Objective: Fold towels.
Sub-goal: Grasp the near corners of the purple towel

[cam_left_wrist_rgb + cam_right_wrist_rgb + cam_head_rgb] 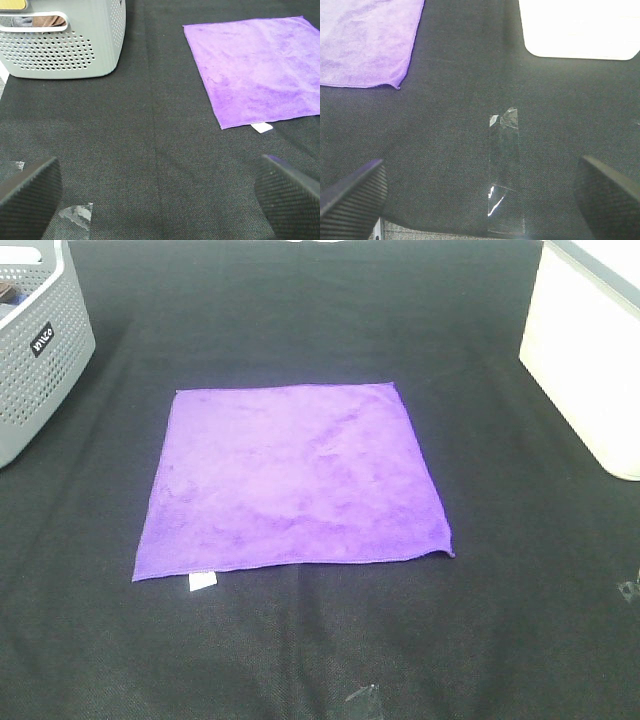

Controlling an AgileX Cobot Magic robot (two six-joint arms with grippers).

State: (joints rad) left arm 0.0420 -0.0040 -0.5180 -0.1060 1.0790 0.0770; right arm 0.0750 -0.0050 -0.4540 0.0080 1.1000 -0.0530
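- The bright purple fuzzy microfibre towel [292, 480] lies spread flat and unfolded in the middle of the black woven table cover [300, 650], as one single layer.
- A small white tag [202, 581] sticks out from the towel's near edge, close to its near-left corner, and rests on the black cover.
- A grey perforated plastic basket [40, 350] stands at the far left, well apart from the towel. Something sits inside it, but I cannot tell what.
- A white rectangular container [585, 350] stands at the far right, also well apart from the towel.
- The left gripper [160, 195] hangs above bare cover near and to the left of the towel – its two ribbed black fingers [30, 195] are spread wide with nothing between them.
- The right gripper [481, 197] hangs above bare cover near and to the right of the towel – its jaws are likewise wide apart and hold nothing.
- A clear strip of tape [504, 170] lies on the cover below the right gripper, apart from the towel's near-right corner.
- Neither gripper touches the towel.
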